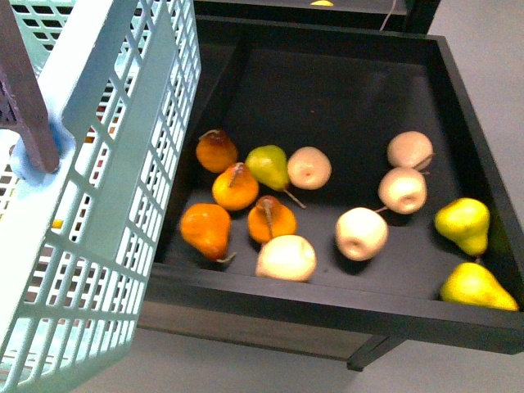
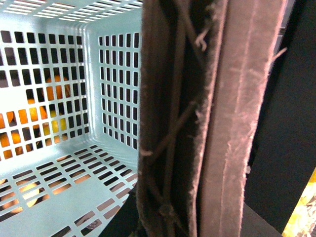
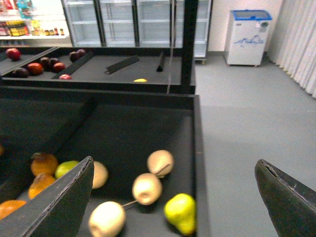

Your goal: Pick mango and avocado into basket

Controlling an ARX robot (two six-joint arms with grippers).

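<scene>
The light teal basket (image 1: 106,205) hangs tilted at the left of the front view, beside the black fruit bin. Its brown handle (image 1: 24,106) crosses the top left corner. In the left wrist view that handle (image 2: 232,118) fills the middle, and my left gripper (image 2: 182,217) is shut on it. The basket's lattice floor (image 2: 74,192) shows nothing lying on it. My right gripper (image 3: 180,195) is open and holds nothing; it hovers over the bin's right side. I cannot make out the mango or the avocado in any view.
The black bin (image 1: 327,307) holds orange pear-shaped fruits (image 1: 206,229), a green pear (image 1: 268,165), pale apples (image 1: 361,233) and yellow pears (image 1: 463,224). A farther bin (image 3: 98,66) holds dark red fruits (image 3: 35,68) and one small yellow fruit (image 3: 140,80). Grey floor (image 3: 247,123) lies to the right.
</scene>
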